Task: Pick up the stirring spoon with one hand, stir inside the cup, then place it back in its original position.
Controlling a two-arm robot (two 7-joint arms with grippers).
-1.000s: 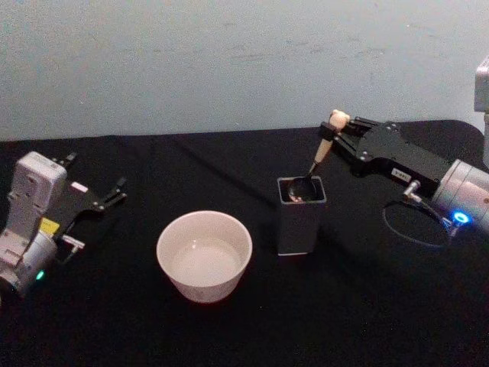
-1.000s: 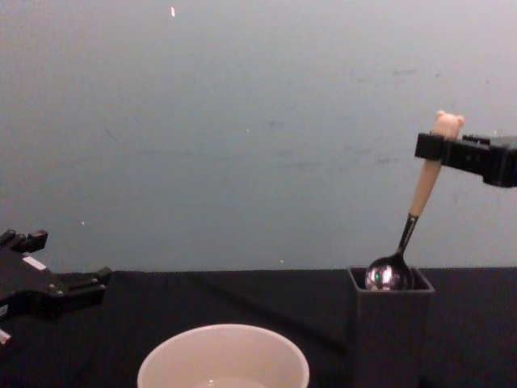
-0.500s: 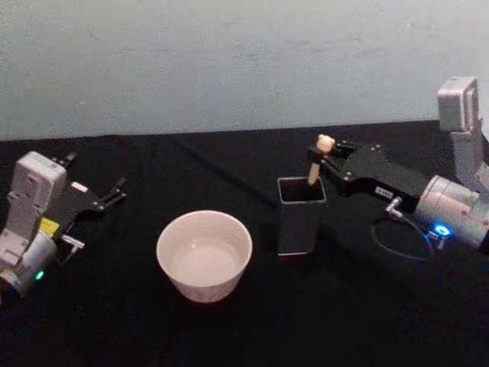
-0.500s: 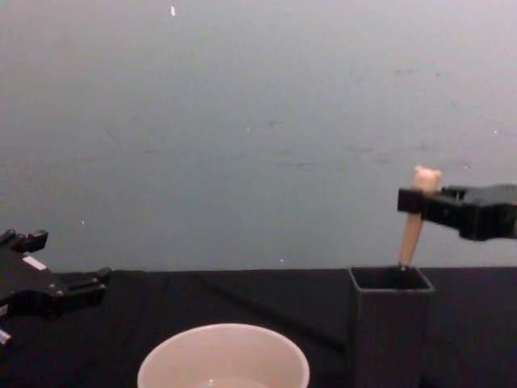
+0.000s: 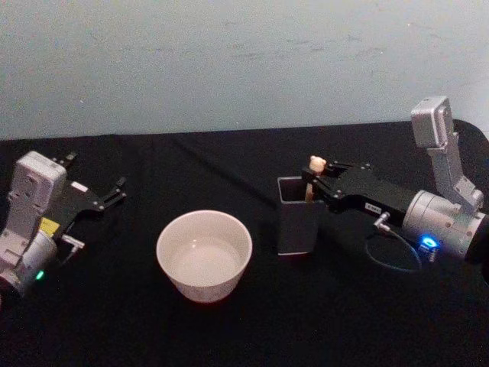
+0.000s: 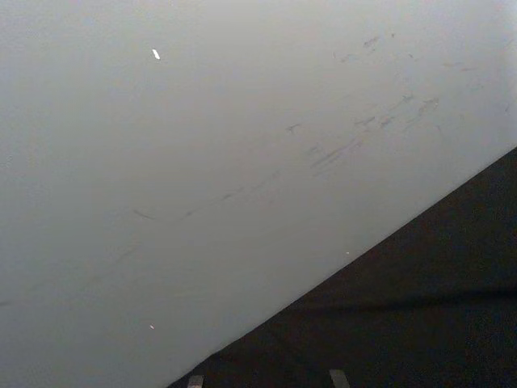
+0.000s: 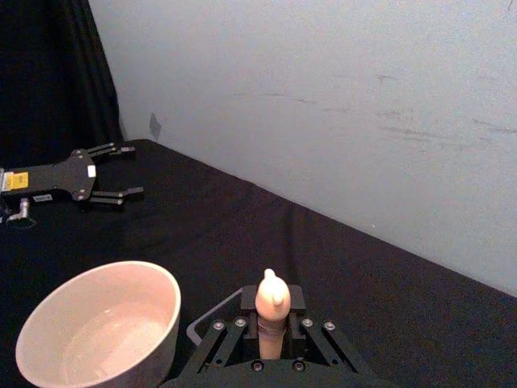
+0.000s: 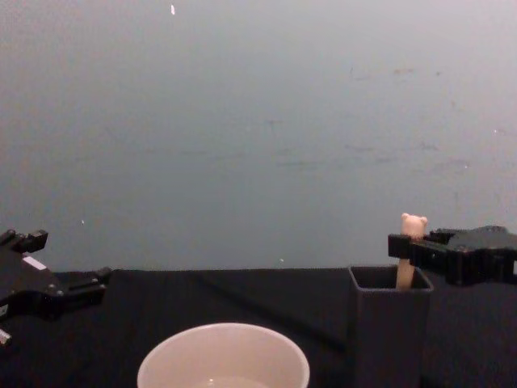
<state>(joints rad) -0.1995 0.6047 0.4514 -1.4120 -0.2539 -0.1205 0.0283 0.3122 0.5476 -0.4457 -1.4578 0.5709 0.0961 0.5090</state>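
- Head view, nearest first: the wide round cream-white cup sits on the black cloth-covered table, unmoved since a second ago, with bare cloth all around it.
- Just beyond and to its right stands the tall dark grey square holder box, apart from the cup.
- The stirring spoon, with its beige handle and tiny bear head, now sits deep in the holder. A second ago its shiny bowl was level with the holder's rim; now only the handle top and bear head show above it.
- The right gripper, black and two-fingered on a silver-grey arm with a blue light, has come down with the spoon. Its jaws are clamped on the handle just below the bear head, right over the holder's far right corner.
- The left gripper rests parked at the table's left side, well apart from the cup, jaws spread, in the same place as before.
- Farthest back, a plain pale grey-blue wall runs behind the table's far edge.
- In the chest view the bear head pokes up just above the holder's rim.
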